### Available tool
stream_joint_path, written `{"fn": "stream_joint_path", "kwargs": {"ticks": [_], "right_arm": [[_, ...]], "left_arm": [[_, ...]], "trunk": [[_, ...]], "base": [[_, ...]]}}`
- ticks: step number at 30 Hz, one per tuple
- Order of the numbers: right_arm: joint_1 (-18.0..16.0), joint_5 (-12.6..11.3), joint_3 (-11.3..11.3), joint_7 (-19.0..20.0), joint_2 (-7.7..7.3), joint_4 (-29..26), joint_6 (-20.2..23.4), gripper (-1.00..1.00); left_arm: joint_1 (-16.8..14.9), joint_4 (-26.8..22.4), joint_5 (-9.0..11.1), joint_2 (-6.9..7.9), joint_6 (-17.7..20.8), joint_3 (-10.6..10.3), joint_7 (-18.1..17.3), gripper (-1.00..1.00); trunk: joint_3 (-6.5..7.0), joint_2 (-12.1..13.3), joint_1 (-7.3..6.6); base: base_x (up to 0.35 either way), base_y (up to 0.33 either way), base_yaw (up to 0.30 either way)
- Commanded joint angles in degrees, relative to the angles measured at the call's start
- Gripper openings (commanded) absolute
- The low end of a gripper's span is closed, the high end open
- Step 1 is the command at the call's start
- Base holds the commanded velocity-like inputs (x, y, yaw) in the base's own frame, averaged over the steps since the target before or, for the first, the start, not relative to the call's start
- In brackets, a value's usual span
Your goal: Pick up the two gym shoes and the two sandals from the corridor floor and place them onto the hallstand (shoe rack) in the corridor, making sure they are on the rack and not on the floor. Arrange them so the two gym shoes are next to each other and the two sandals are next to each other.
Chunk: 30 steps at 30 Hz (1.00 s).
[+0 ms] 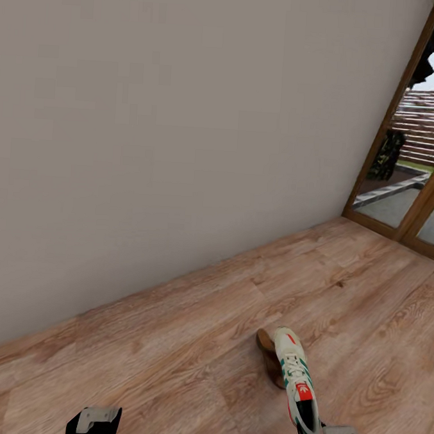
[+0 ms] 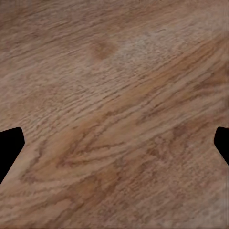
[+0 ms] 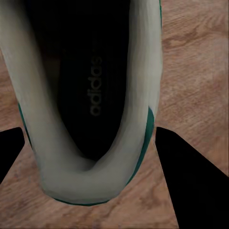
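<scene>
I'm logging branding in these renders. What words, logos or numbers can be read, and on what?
"adidas": printed on the dark insole inside the gym shoe, seen in the right wrist view.
A red logo patch on the shoe's tongue in the head view is too small to read.
No text on the corridor floor or the wall.

Floor: we see wood-grain planks (image 1: 169, 362) meeting a plain wall.
On it: a brown sandal (image 1: 269, 361). Held above it in the right gripper: a sneaker.
</scene>
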Motion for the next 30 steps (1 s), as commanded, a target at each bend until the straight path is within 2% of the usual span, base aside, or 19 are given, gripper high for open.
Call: {"fn": "stream_joint_path", "kwargs": {"ticks": [1,27,30], "right_arm": [[-0.07,0.19,-0.50,0.50,0.04,0.05,-0.20,-1.00],[-0.06,0.19,-0.54,0.50,0.03,0.05,-0.20,-1.00],[-0.06,-0.55,-0.51,0.50,0.04,0.05,-0.20,-1.00]], "left_arm": [[-0.02,0.02,-0.09,-0.04,-0.13,0.42,-0.53,1.00],[-0.02,0.02,-0.08,-0.04,-0.13,0.42,-0.53,1.00],[-0.02,0.02,-0.09,-0.04,-0.13,0.42,-0.53,1.00]], "trunk": [[-0.02,-0.02,-0.01],[0.22,-0.02,-0.01],[0.22,-0.02,-0.01]], "base": [[0.000,0.000,-0.300],[0.000,0.000,-0.300],[0.000,0.000,-0.300]]}}
